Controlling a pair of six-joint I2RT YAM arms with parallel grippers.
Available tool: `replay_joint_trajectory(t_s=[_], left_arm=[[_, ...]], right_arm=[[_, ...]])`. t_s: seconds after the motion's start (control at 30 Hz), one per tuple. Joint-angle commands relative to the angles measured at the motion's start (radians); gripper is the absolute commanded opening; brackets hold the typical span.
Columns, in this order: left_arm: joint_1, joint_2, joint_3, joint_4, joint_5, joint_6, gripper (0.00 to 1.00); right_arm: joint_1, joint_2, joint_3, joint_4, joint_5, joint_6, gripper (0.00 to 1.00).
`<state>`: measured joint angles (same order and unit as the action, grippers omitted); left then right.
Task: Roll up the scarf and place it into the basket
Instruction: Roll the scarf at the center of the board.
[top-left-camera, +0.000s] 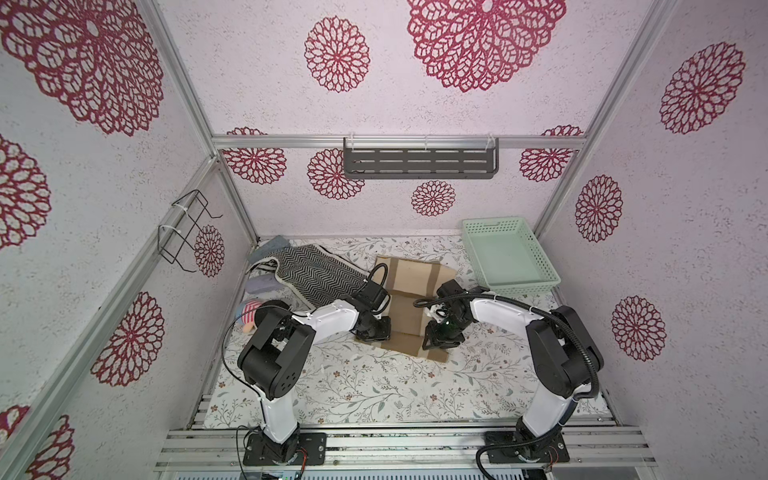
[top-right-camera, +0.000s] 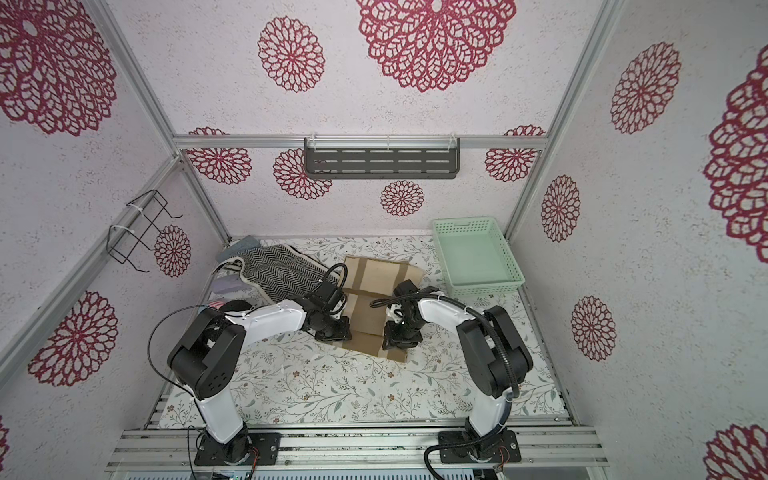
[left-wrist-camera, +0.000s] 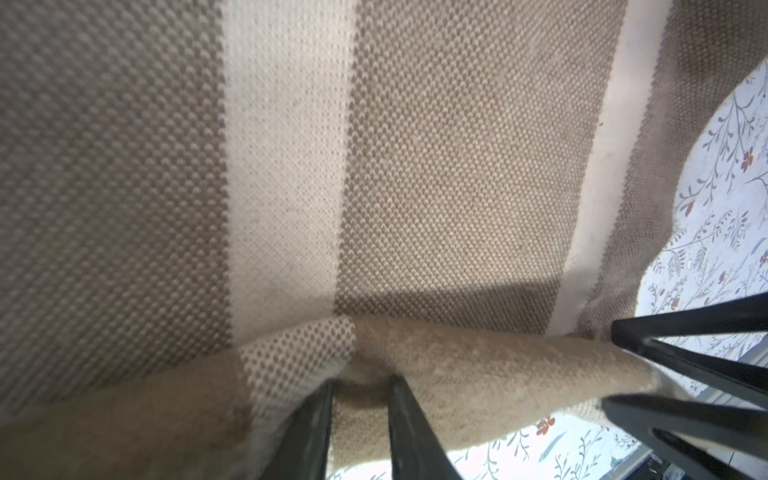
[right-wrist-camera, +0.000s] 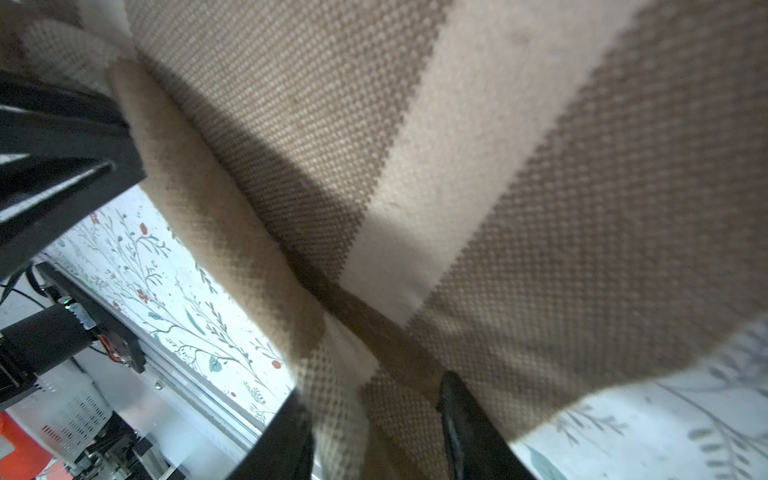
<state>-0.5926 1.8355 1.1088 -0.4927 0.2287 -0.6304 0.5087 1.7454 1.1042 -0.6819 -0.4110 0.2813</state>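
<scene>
We looked at all the pictures. We found no words, numbers, brand names or signs that we could read on anything.

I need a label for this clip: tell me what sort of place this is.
Probably a staged robot test cell dressed like a home nook: an aluminium frame holds wallpapered panels, the left arm and right arm are bolted to a rail, and a scarf lies on a floral tablecloth.
</scene>
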Motion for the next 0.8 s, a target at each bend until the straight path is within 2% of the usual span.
replay_joint_trajectory(t_s=[0.0,0.23,0.43,0.53,0.67,0.77], left_arm=[[0.011,0.025,0.003,-0.039,-0.038,-0.014,0.28],[0.015,0.021,0.002,-0.052,-0.051,-0.011,0.27],[0.017,0.001,0.005,-0.069,-0.058,0.004,0.27],[0.022,-0.015,0.009,-0.082,-0.067,0.021,0.28],[0.034,-0.012,0.024,-0.109,-0.074,0.042,0.28],[0.05,-0.002,0.026,-0.122,-0.068,0.043,0.28]], right_arm=[[-0.038,-0.05,-0.032,-0.032,0.08,-0.013,0.48],[-0.038,-0.039,-0.118,0.054,0.101,0.018,0.47],[-0.005,-0.085,-0.158,0.098,0.294,0.043,0.45],[0.061,-0.169,-0.147,0.108,0.414,0.036,0.47],[0.205,-0.271,-0.141,0.138,0.623,0.009,0.52],[0.315,-0.301,-0.157,0.191,0.717,-0.019,0.55]])
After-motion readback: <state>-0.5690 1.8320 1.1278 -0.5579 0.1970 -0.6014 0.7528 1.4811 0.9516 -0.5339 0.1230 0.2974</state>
